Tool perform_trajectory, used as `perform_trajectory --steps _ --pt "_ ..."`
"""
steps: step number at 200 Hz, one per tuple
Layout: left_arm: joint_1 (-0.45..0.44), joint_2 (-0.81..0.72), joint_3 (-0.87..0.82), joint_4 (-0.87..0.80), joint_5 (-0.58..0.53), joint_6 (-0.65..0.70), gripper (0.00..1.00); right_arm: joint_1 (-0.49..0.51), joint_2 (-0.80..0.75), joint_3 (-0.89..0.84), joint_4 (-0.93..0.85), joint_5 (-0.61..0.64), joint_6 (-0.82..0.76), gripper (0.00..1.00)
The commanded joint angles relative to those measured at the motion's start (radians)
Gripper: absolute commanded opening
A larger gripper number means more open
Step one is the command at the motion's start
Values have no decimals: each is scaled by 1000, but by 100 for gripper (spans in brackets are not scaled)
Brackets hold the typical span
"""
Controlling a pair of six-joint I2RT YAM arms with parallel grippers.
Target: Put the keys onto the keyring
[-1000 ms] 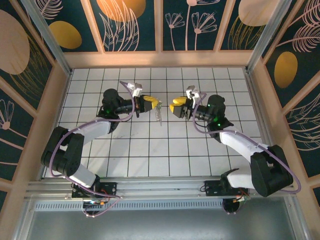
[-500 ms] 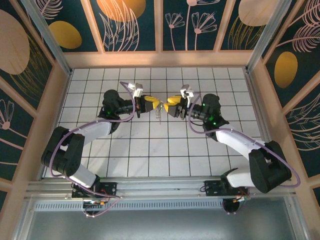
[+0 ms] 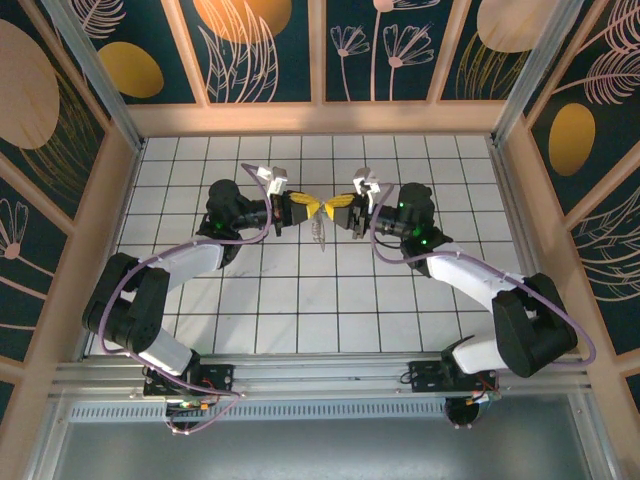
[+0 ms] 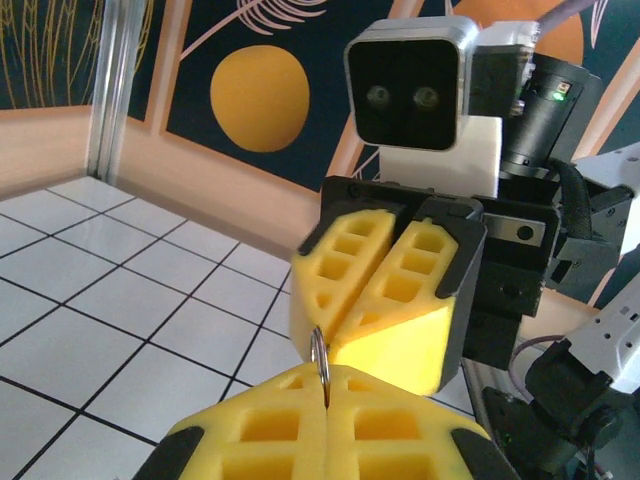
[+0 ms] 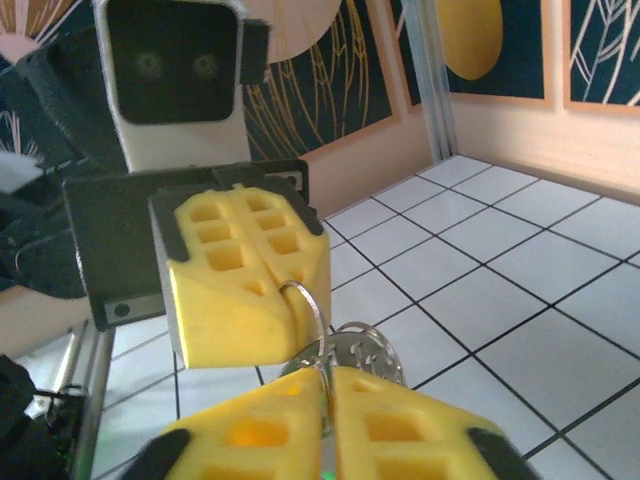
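Both arms meet tip to tip above mid-table point(image 3: 250, 300). Left hand point(image 3: 316, 207) is pressed together on the keyring point(image 4: 320, 356), a thin wire loop standing edge-on out of its yellow pads. Right hand point(image 3: 330, 208) is almost shut, still closing, and the same loop point(image 5: 306, 300) appears to run down into its seam. A small silvery bit dangles just below the meeting point. It is probably the keys point(image 3: 321, 236), but too small to be sure. A perforated metal disc point(image 5: 358, 350) hangs beside the ring in the right wrist view. Handling judgement: the ring is light, stiff and springy, and its smooth wire may twist or slip between foam pads. Hold it across the flat of the loop, away from the split end, and leave that end clear for threading. The hanging parts will swing.
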Motion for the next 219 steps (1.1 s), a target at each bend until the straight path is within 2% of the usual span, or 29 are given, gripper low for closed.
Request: perform_trajectory --steps 1,53,157,219 --pt "-6 -8 30 18 14 9 0 7 12 22 3 -29 -13 0" --pt "-6 -9 31 20 2 9 0 33 17 31 -28 -44 -33 0" --pt "-9 -26 4 75 -19 -28 0 79 47 32 -26 3 -32 0" --pt "-14 -19 1 86 -24 -33 0 116 92 81 -90 -26 -59 0"
